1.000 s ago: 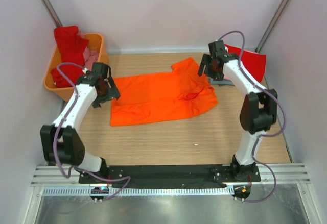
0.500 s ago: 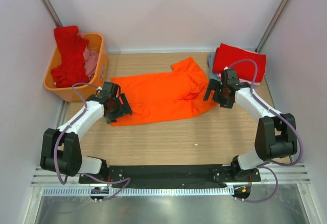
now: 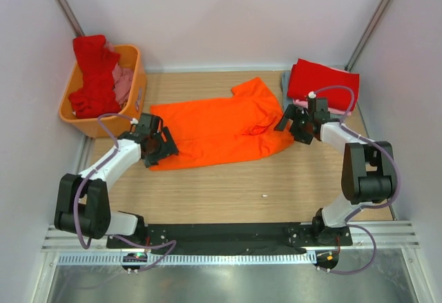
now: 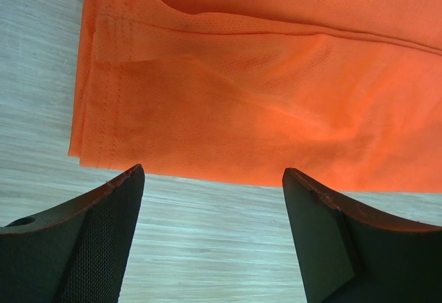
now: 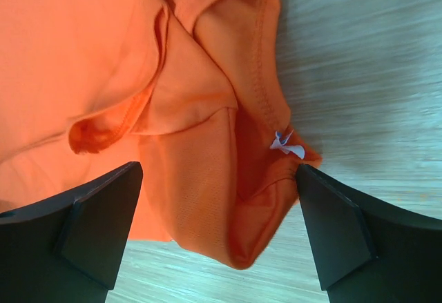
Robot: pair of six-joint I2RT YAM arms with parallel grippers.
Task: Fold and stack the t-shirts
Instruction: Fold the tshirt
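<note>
A bright orange t-shirt (image 3: 221,127) lies spread across the middle of the table, partly folded along its length. My left gripper (image 3: 160,148) is low at its front-left corner. In the left wrist view that gripper (image 4: 212,172) is open, its fingers straddling the hem (image 4: 228,123) with bare wood between them. My right gripper (image 3: 289,125) is at the shirt's right end. The right wrist view shows this gripper (image 5: 219,167) wide open over the bunched collar end (image 5: 207,179), with the white neck label (image 5: 286,145) close to the right finger. A folded red t-shirt (image 3: 323,82) lies at the back right.
An orange plastic basket (image 3: 136,65) at the back left holds red shirts (image 3: 93,68) and a pink one (image 3: 123,79). A grey-blue cloth edge (image 3: 284,82) shows under the folded red shirt. White walls close in three sides. A small white speck (image 3: 264,195) lies on the wood.
The right arm came forward from the back-right stack down to the orange shirt's right end and opened wider. The left gripper moved forward to the shirt's front-left corner.
</note>
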